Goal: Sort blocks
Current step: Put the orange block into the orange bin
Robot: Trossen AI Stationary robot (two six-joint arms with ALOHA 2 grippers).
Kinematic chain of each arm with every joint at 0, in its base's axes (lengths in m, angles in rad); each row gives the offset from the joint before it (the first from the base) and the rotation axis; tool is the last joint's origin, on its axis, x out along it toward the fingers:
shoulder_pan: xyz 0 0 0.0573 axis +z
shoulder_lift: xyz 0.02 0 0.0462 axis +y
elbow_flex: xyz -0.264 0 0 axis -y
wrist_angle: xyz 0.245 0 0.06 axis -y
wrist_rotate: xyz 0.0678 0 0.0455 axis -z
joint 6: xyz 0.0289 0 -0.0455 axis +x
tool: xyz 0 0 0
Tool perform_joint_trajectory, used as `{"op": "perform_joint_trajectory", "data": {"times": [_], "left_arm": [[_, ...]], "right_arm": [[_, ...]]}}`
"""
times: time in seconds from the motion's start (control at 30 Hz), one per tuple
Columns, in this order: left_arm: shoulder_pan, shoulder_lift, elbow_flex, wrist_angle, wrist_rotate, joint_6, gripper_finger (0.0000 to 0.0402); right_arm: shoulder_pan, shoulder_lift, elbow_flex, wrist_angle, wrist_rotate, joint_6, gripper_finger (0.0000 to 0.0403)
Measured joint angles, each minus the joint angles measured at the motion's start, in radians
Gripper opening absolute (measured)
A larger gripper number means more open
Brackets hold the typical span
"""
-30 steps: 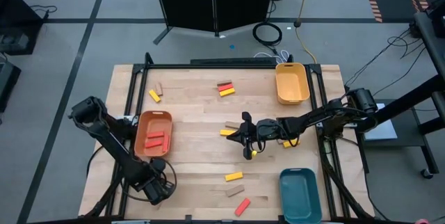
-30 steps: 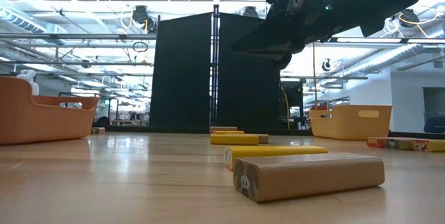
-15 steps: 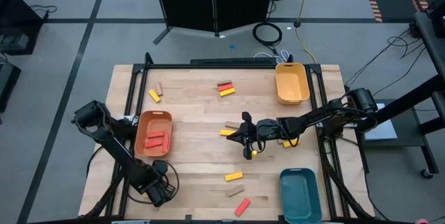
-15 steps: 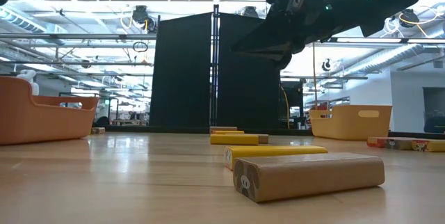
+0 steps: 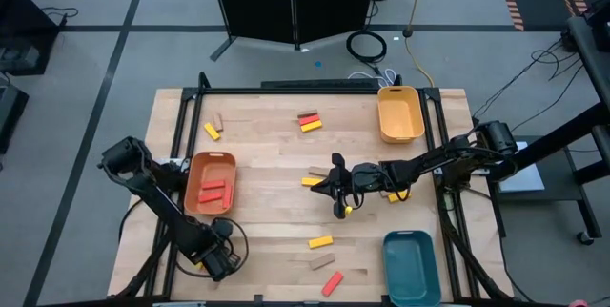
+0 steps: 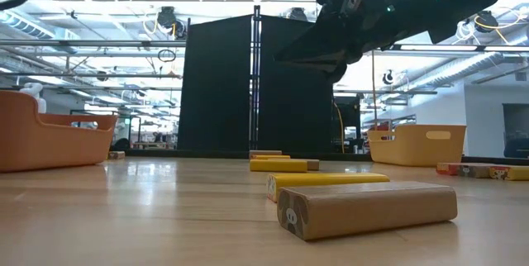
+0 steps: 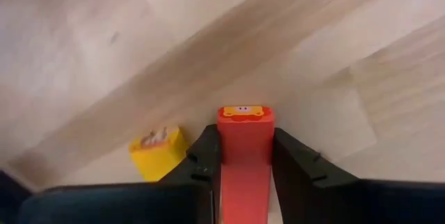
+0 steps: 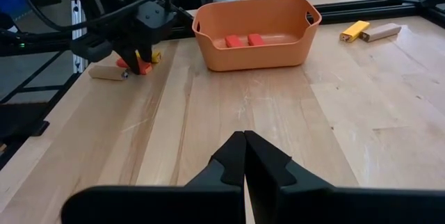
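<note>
Red, yellow and tan blocks lie scattered on the wooden table [image 5: 276, 154]. At the near left corner my left gripper [image 5: 217, 261] points down, shut on a red block [image 7: 245, 147]. A yellow block [image 7: 158, 153] and a tan block [image 8: 108, 73] lie beside that red block. My right gripper [image 8: 243, 144] hangs shut with nothing in it over the table's middle [image 5: 329, 191], pointing toward the orange tray [image 8: 254, 33], which holds red blocks [image 8: 241, 40]. My left gripper pinches the red block's two long sides [image 7: 245, 156] between its two fingers [image 7: 206, 156], coming from above and pointing down. One end of the block, marked with a small face [image 7: 242, 111], sticks out past the fingertips. Whether the block is clear of the table, I cannot tell.
A yellow tray [image 5: 399, 113] stands at the far right and a teal tray [image 5: 411, 267] at the near right. Loose blocks lie at the far left [image 5: 212, 131], far middle [image 5: 309, 121], middle [image 5: 313, 181] and near middle [image 5: 320, 242], with a tan one [image 6: 368, 208] close to the low camera.
</note>
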Motion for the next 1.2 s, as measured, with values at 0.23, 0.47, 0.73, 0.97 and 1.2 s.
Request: {"op": "perform_joint_trajectory", "data": {"times": [0.23, 0.47, 0.73, 0.97, 1.2], "left_arm": [[0.051, -0.079, 0.013, -0.049, -0.111, 0.107, 0.0078], [0.134, -0.259, 0.056, -0.156, -0.306, 0.265, 0.0079], [0.293, -0.492, 0.058, -0.439, -0.434, 0.352, 0.0079], [0.476, -0.561, 0.038, -0.661, -0.458, 0.406, 0.0079], [0.647, -0.543, -0.055, -0.549, -0.384, 0.698, 0.0079]], "right_arm": [[0.000, 0.000, 0.000, 0.000, 0.000, -0.001, 0.0000], [0.000, 0.000, 0.000, 0.000, 0.001, -0.009, 0.0000], [0.000, 0.000, 0.000, -0.006, 0.001, -0.054, 0.0000], [0.000, 0.000, 0.000, -0.033, 0.002, -0.086, 0.0000], [0.000, 0.000, 0.000, -0.070, 0.002, -0.085, 0.0000]]}}
